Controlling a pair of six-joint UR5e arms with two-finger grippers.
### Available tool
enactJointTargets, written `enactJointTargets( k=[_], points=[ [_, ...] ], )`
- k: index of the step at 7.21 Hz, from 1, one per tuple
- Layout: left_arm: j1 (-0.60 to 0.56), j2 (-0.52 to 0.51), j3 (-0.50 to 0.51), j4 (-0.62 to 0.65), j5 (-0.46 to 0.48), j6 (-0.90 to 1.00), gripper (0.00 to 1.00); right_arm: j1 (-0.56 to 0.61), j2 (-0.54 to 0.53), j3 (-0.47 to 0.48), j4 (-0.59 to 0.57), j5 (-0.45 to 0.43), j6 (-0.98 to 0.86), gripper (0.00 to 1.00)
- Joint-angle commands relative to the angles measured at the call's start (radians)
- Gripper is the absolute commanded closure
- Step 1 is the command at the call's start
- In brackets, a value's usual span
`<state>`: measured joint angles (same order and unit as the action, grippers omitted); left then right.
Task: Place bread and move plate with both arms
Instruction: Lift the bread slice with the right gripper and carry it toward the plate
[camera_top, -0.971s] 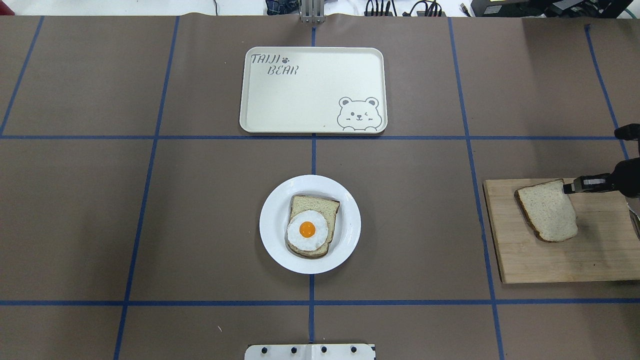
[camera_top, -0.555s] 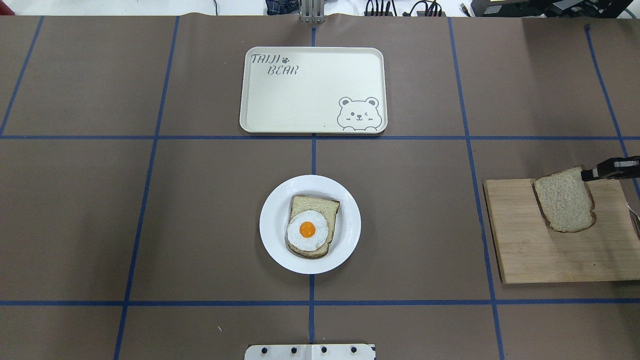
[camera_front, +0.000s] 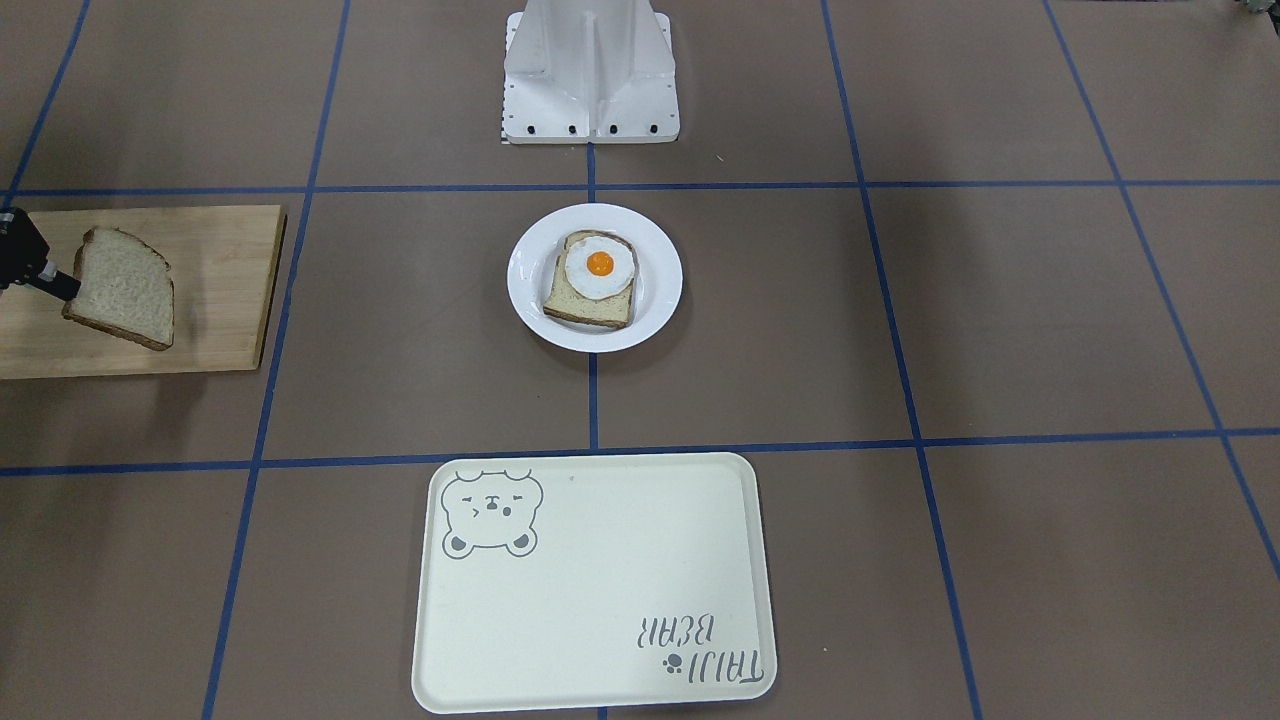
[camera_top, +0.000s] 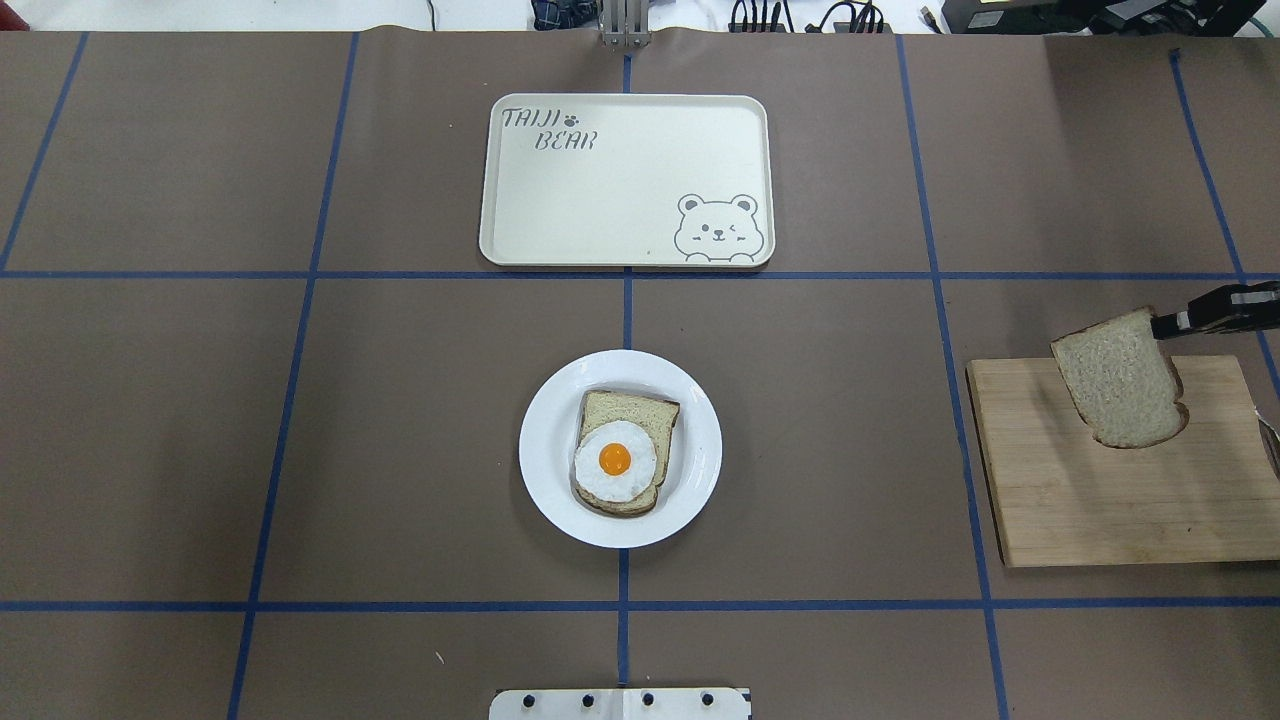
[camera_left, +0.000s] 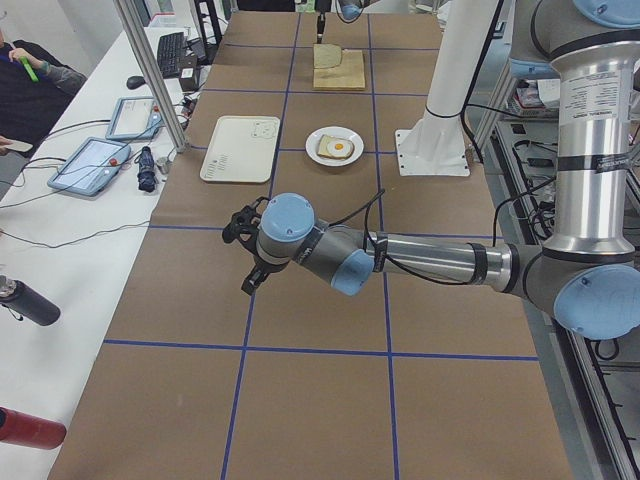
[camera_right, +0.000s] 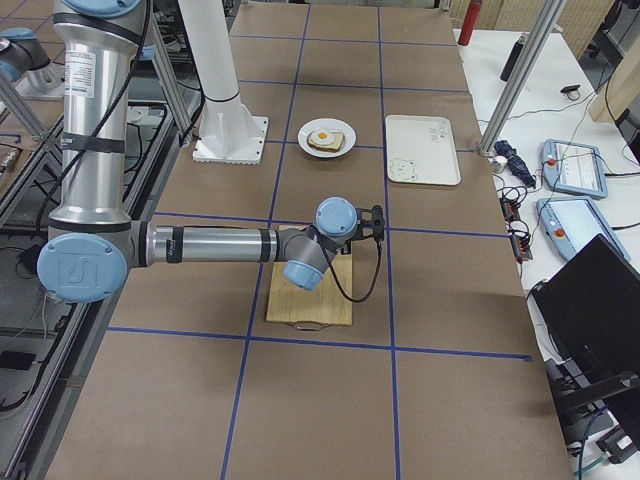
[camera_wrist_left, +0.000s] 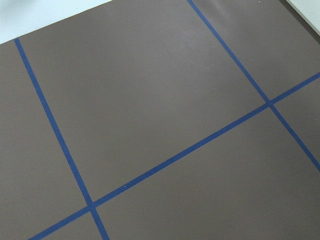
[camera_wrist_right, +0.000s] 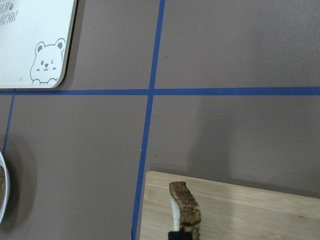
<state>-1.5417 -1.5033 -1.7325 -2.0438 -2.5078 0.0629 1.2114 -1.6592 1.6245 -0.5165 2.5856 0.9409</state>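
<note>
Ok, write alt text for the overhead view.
The right gripper, jaws shut, holds a plain bread slice by one corner over a wooden board at the right. Mid-table, a white plate holds an egg-topped slice; a bear tray lies beyond.

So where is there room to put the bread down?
The tray is bare. The board under the bread is bare too. The table between plate and board, and left of the plate, is open. The plate is crowded: the egg slice fills its middle.
</note>
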Motion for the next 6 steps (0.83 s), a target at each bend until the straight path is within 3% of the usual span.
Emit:
enactJointTargets(
  k=[1,5,6],
  points=[
    [0.0,0.0,0.001,0.001,0.0,0.0,0.01,0.004,0.053,0.003,0.0,0.028,0.063,1.0],
    [0.0,0.0,0.001,0.002,0.0,-0.015,0.01,-0.045,0.28,0.017,0.001,0.01,0.366,1.0],
    [0.0,0.0,0.001,0.002,0.0,-0.017,0.01,-0.103,0.321,0.023,0.004,-0.06,0.412,1.0]
  ],
)
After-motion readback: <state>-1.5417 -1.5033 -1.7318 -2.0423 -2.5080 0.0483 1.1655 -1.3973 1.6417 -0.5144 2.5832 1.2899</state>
